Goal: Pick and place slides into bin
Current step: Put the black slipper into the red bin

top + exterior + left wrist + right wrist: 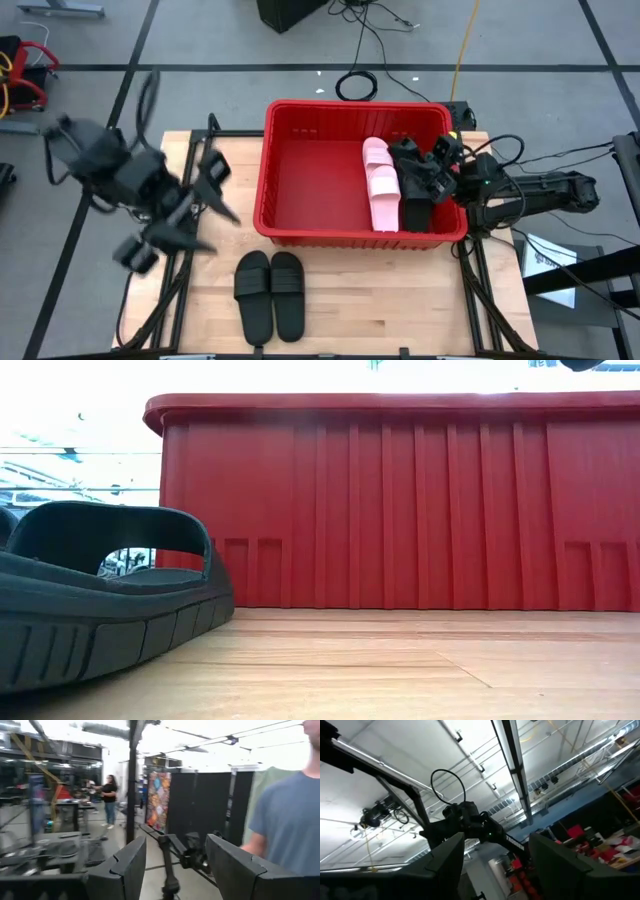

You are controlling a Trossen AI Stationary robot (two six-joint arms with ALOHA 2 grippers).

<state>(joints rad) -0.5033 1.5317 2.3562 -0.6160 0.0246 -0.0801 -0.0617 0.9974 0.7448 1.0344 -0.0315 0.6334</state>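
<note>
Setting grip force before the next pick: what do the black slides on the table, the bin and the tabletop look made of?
Black slides: likely soft foam or rubber, matte, with a moulded grooved sole edge seen in the low view.
Bin: rigid moulded plastic, slightly glossy red, with ribbed walls and a thick rim.
Tabletop: light wood, smooth, with visible plank joints and grain.

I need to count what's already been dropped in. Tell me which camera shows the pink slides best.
The high view: both pink slides lie side by side inside the red bin, seen from above. The low view shows only the bin's outer wall, hiding them. Both wrist views point into the room and miss them.
</note>
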